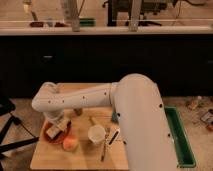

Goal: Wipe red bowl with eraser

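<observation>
The red bowl [52, 136] lies on the wooden table [50, 157] at its left side, partly covered by my gripper. My gripper [56, 127] hangs from the white arm [82, 98] and sits right over the bowl. A whitish block with a dark edge, the eraser [59, 128], shows at the gripper's tip, down in the bowl. The round orange-yellow fruit [70, 144] lies just right of the bowl. The white cup [96, 134] stands further right.
A white-and-black marker pen [113, 138] lies right of the cup. A thin stick [104, 151] lies below the cup. A teal block [114, 117] shows by the arm. A green bin [182, 140] stands right of the table. A dark counter runs behind.
</observation>
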### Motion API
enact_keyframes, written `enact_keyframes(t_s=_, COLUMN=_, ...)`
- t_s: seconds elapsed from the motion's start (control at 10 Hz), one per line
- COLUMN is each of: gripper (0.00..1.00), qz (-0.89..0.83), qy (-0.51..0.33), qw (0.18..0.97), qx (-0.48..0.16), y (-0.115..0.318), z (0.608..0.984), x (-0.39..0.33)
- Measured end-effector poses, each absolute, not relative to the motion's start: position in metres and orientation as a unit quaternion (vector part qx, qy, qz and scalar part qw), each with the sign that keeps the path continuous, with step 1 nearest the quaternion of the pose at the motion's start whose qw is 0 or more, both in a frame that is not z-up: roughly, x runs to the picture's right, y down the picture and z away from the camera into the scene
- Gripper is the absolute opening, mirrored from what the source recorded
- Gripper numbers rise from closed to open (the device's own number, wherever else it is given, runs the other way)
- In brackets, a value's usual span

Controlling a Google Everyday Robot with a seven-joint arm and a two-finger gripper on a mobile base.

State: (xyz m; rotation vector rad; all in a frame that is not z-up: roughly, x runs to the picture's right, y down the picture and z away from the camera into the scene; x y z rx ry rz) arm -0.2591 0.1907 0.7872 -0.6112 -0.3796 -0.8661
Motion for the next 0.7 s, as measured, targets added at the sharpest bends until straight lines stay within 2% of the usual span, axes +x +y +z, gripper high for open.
enact_keyframes(t_s=0.4, gripper=0.0, qz=-0.434, qy=-0.201, qw=0.831, qx=-0.285, y=0.187, z=0.803, x=-0.302)
enact_keyframes(t_s=0.7, gripper=0.0, qz=-0.455, qy=-0.215, qw=0.818, qx=-0.279, y=0.196, z=0.792, x=-0.317)
